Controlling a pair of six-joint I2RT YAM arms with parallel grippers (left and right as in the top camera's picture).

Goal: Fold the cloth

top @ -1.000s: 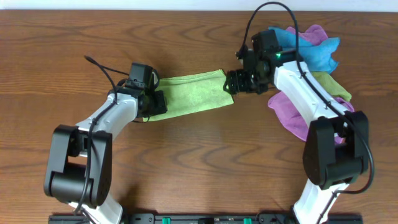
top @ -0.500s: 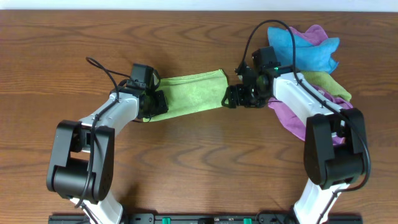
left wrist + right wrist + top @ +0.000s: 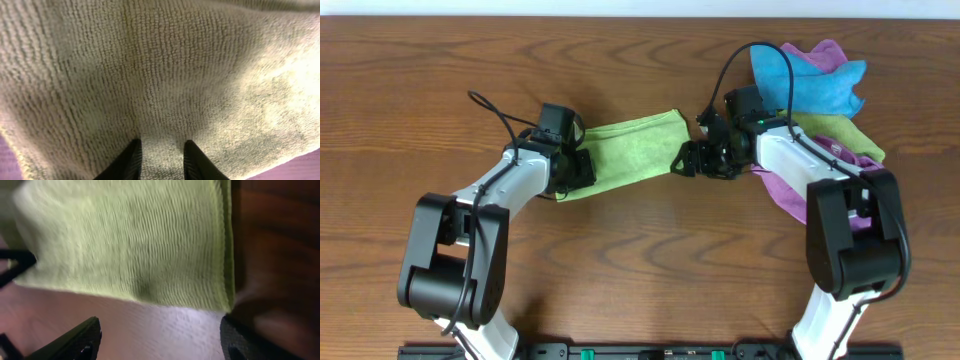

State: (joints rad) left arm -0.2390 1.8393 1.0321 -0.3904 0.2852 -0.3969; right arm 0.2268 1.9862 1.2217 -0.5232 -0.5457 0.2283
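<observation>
Lime-green cloth (image 3: 625,150) shows from overhead as one folded strip mid-surface (image 3: 640,260). The left claw (image 3: 578,168) is on its left end, and the right claw (image 3: 687,159) is just off its right end. One pile (image 3: 820,90) of blue, purple and olive cloths sits behind the right arm, with bare wood around the strip otherwise.

Left wrist cam shows what overhead can't: two fingertips (image 3: 131,161) close together, parted over ribbed cloth, not pinching it.

On the right wrist cam, its two fingertips (image 3: 75,341) are spread wide and hold nothing. The cloth's hemmed edge is just ahead, with bare wood to its right.
</observation>
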